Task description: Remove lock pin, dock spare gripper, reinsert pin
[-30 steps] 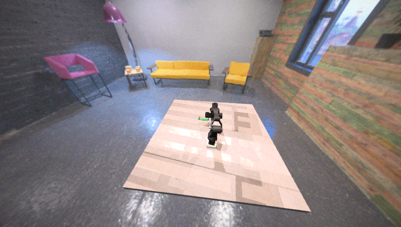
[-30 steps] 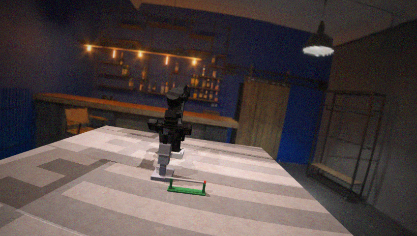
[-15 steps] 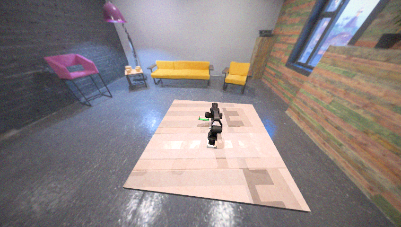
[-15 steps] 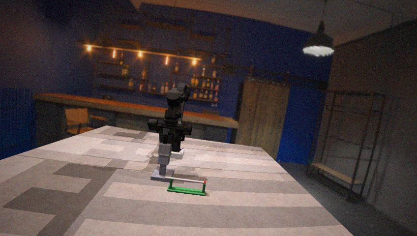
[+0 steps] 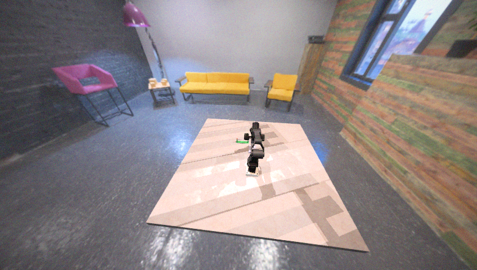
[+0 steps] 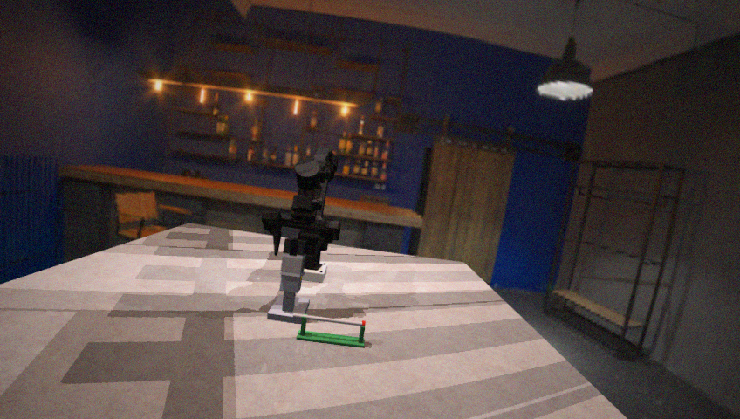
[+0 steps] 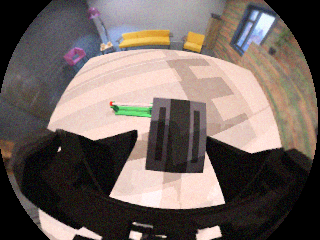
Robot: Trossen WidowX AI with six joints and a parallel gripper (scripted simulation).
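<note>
The spare gripper, a grey block (image 6: pixel 292 264) (image 7: pixel 177 135), sits upright on the socket (image 6: pixel 290 284) of the grey mount (image 6: pixel 280 313); its spigot is hidden. My gripper (image 6: pixel 302 252) (image 7: pixel 171 137) is open, with one finger on each side of the spare gripper's upper block and a visible gap to each side in the wrist view. The lock pin (image 6: pixel 334 319), thin and pale with a red head (image 6: pixel 363 322) (image 7: pixel 111 104), lies level across the two posts of the green rack (image 6: pixel 331 340) (image 5: pixel 242 142) (image 7: pixel 133 111), outside the socket.
The pale table top (image 5: pixel 214 200) (image 6: pixel 441 374) carries the arm's white base plate (image 5: pixel 252 173) behind the mount. The green rack stands close beside the mount. Furniture such as the yellow sofa (image 5: pixel 217 83) stands well beyond the table.
</note>
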